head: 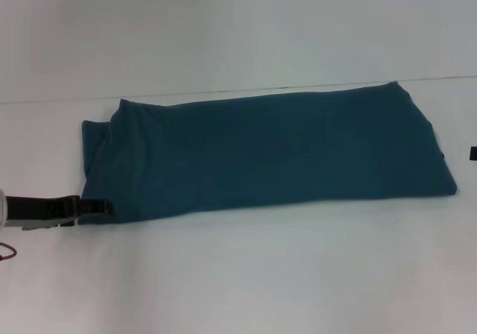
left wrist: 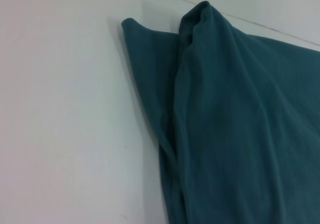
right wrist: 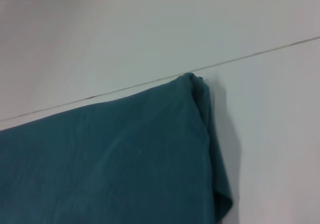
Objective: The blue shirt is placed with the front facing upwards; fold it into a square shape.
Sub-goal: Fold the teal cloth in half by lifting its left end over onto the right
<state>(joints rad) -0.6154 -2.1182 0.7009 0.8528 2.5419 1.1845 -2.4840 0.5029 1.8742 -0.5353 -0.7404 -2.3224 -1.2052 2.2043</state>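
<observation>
A: Right, start at the left gripper [head: 104,209]. It sits low at the robot's left, its dark tip touching the near left corner of the blue shirt [head: 261,151]. Whether the fingers are pinched on the cloth or merely resting against it, I cannot tell.

B: And the right gripper?

A: No sign of its fingers in any view. Only a small dark tab [head: 472,153] shows at the right edge of the head view, so nothing can be said of how that gripper stands.

B: So where does the shirt lie?

A: Flat on the white table [head: 238,274], stretched crosswise as a long band. No lettering shows, just plain teal, so I judge the sides are already folded in and the printed front is tucked away inside.

B: Is the left end tidy?

A: Not quite. The left wrist view shows a layered fold [left wrist: 187,59] with a flap [left wrist: 142,49] poking out beside it. The far right corner [right wrist: 192,84] looks neat, lying close to the table seam [right wrist: 250,56].

B: Why a gripper at that corner?

A: My guess: that end needs carrying across toward the right end to shorten the band into a square.
</observation>
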